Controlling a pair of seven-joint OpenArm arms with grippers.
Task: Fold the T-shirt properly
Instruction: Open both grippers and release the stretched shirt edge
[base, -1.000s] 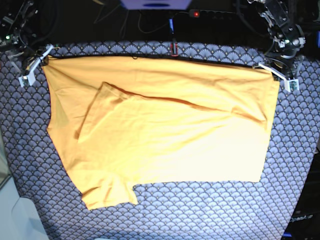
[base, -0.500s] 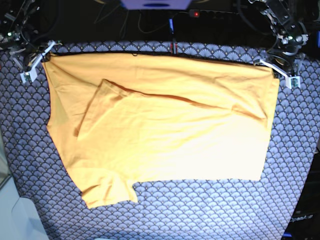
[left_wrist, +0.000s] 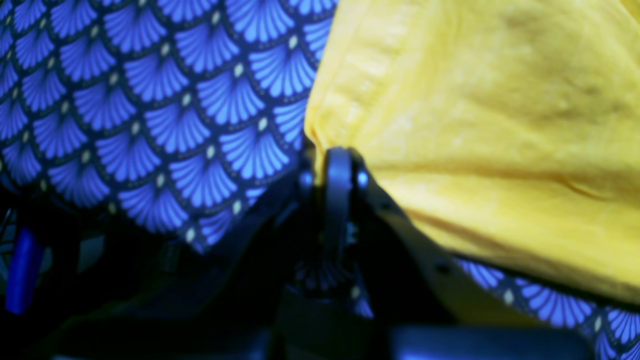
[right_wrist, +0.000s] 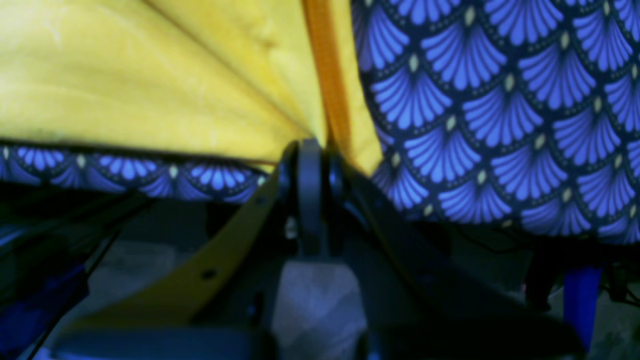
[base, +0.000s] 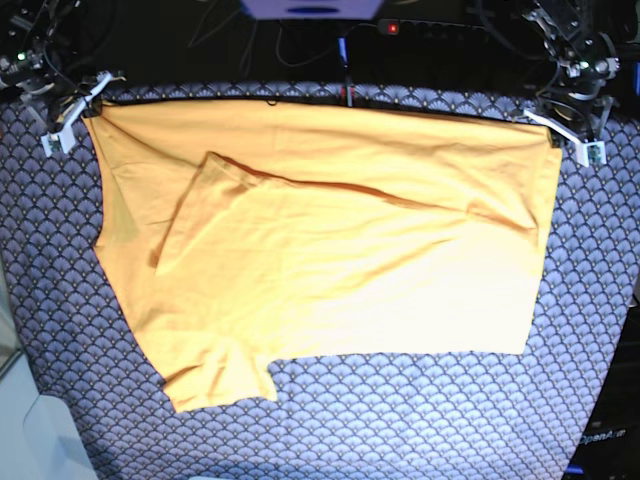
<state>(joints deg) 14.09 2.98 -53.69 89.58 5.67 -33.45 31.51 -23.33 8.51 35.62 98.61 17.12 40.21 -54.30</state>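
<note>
Right hand (base: 68, 118), at the upper left of the base view, is clamped on a corner of the T-shirt (base: 330, 250); its wrist view shows the jaws pressed together with yellow cloth fanning out of them in pleats. From there the garment spreads across the middle of the frame over the counter (base: 420, 420), which is covered in navy cloth with a white fan-scale pattern. One sleeve (base: 195, 215) is folded in over the body at left, another sleeve (base: 225, 380) sticks out at the lower left, and a long diagonal crease runs toward the right edge. At the upper right, the left hand (base: 565, 135) is likewise closed on the other top corner, the fabric bunched at its tips in the wrist view. The top edge looks stretched fairly taut between the two grips. Judging by the wrinkles and pleats, the shirt is light, limp cotton that will sag and drag rather than hold shape, so corners and hems are the sensible places to grip, and both ends should be moved together to avoid skewing it.
</note>
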